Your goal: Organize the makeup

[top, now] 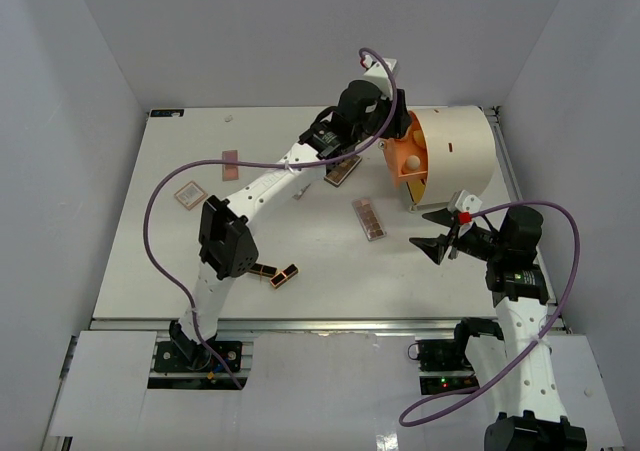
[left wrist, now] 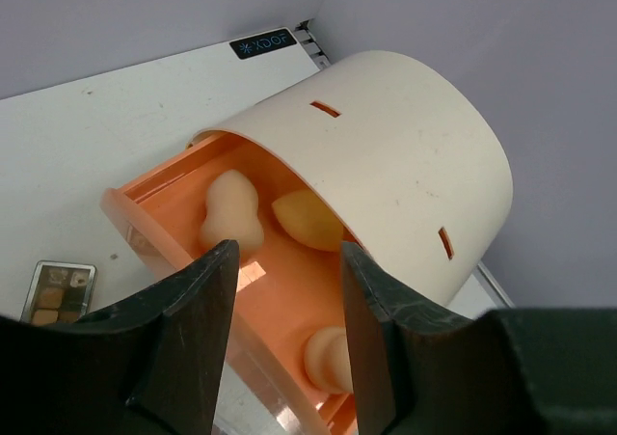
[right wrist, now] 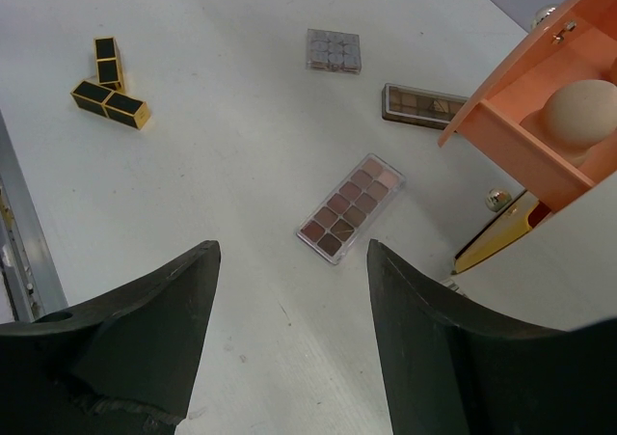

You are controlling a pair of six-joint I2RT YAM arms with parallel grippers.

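Three sponges (left wrist: 231, 213) lie in the orange drawer (left wrist: 125, 208). Lipsticks (right wrist: 111, 104) by the desk's near edge and palettes (right wrist: 349, 208) mid-desk await sorting. Left claw (left wrist: 289, 252) and right claw (right wrist: 291, 252) hang spread, empty.

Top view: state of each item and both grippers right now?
organizer drawer: pulled out
sponges: three lying in the drawer
left gripper: open, empty, over the drawer
right gripper: open, empty, above the table
long palette: flat on the table
brown palette: flat on the table, near the drawer
grey square palette: flat on the table
lipsticks: two, on their sides
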